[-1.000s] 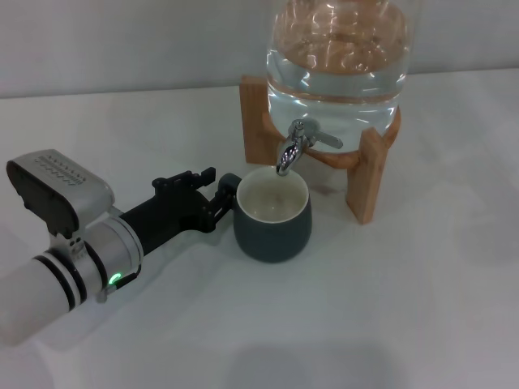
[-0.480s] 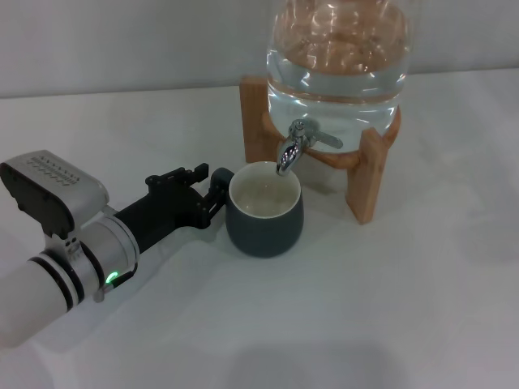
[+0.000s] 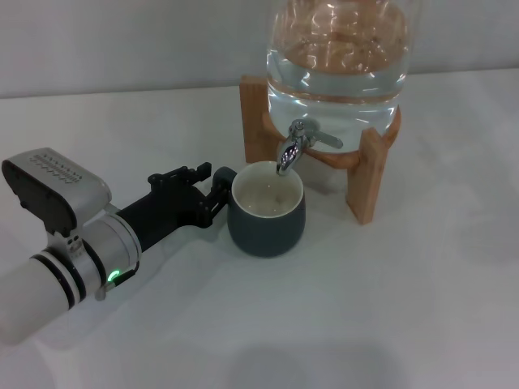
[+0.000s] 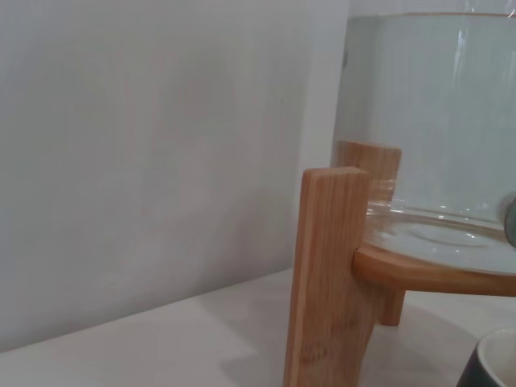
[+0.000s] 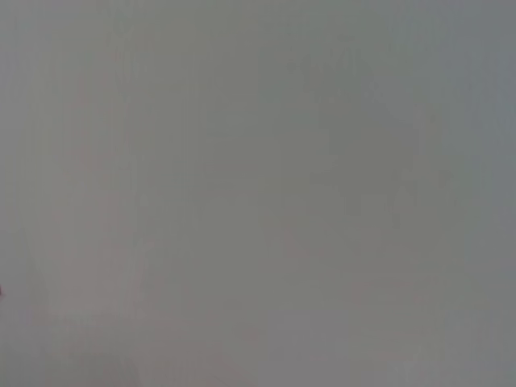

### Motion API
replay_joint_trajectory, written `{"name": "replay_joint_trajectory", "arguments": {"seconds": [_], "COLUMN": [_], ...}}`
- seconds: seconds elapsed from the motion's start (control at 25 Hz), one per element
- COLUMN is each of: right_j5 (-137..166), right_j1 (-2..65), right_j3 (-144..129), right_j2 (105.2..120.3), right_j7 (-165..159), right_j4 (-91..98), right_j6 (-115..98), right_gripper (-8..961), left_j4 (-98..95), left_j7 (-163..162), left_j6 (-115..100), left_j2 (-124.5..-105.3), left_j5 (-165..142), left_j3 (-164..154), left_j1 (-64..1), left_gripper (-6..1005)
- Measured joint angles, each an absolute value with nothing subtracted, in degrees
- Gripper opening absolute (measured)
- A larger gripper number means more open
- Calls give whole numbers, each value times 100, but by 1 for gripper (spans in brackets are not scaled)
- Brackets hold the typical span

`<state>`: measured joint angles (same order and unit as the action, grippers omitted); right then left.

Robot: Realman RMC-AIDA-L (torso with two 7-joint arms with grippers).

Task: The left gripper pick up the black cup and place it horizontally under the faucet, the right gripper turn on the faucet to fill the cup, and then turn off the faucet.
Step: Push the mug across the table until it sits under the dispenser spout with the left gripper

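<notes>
The black cup [image 3: 268, 228] stands upright on the white table, its cream inside facing up, directly below the spout of the chrome faucet [image 3: 292, 151]. My left gripper [image 3: 220, 191] reaches in from the left and is part open at the cup's handle side. The faucet's thin lever points to the right. In the left wrist view only a sliver of the cup's rim [image 4: 493, 364] shows at the corner. My right gripper is out of view; its wrist view shows only a plain grey surface.
The clear water jar [image 3: 337, 57] sits on a wooden stand [image 3: 370, 177] behind the cup; the stand's post [image 4: 326, 274] and the jar [image 4: 435, 121] loom close in the left wrist view. A grey wall runs behind the table.
Over the last second my left gripper drew the cup slightly left and back beneath the spout, then nudged it a touch to the right. The faucet lever has not moved.
</notes>
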<state>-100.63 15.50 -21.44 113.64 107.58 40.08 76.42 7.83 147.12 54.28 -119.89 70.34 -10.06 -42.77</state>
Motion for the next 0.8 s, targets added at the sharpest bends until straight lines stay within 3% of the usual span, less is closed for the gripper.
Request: {"name": "replay_joint_trajectory", "arguments": {"seconds": [0.8], "right_j5": [-10064], "right_j1": [1556], "right_j3": [-2144], "right_j2": [11346], "right_j7": [10757], "right_j4": [4008], "right_j6": [7638], "right_gripper": [844], "left_j4": [752], "left_j7": [14730], "left_j6": [5420], "left_j2": [-11988], "left_j5": [7045], "left_j3": [-984], "left_j1": [-4223], "left_gripper": [408]}}
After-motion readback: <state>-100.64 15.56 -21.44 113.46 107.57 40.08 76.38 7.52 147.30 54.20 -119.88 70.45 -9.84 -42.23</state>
